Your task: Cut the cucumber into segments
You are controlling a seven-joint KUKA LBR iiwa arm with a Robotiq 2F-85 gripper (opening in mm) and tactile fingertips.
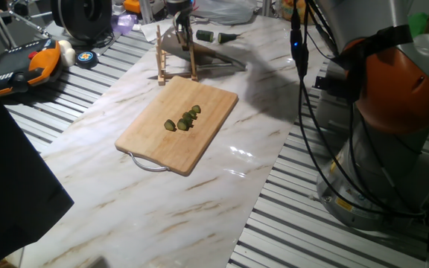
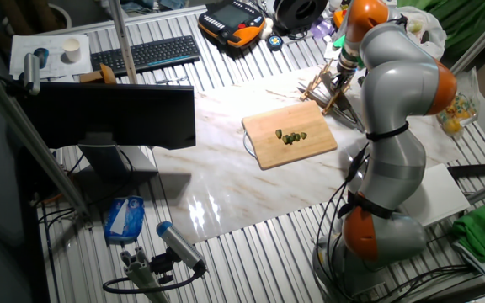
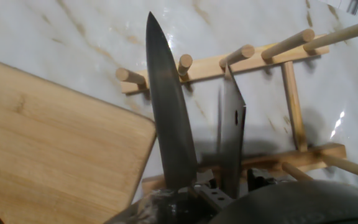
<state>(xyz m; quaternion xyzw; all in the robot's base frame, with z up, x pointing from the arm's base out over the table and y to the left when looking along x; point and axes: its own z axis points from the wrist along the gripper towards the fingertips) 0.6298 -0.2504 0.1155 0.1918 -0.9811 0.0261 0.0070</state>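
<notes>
**Knife back at the rack, cucumber already in pieces**

Steel fills the front of the hand view: a long pointed knife blade (image 3: 168,118) with a smooth grey face, and beside it a shorter flat blade (image 3: 232,140) with a small hole in it. Both stand over the wooden rack (image 3: 263,62), made from round pale dowels on square bars. The gripper (image 1: 182,30) is at this rack, at the far end of the table; whether its fingers are pinching the knife handle or spread apart I cannot tell, because the handle is hidden at the bottom of the picture.

On the wooden board (image 1: 147,138), light bamboo with rounded corners and a metal loop handle, the segments (image 1: 184,120) lie in a small group near the middle. They are dark green outside with paler faces. No whole cucumber is visible there, so I judge the cutting is done and only putting the knife away remains. The marble table (image 1: 110,186) is glossy, white with brown veins.
</notes>
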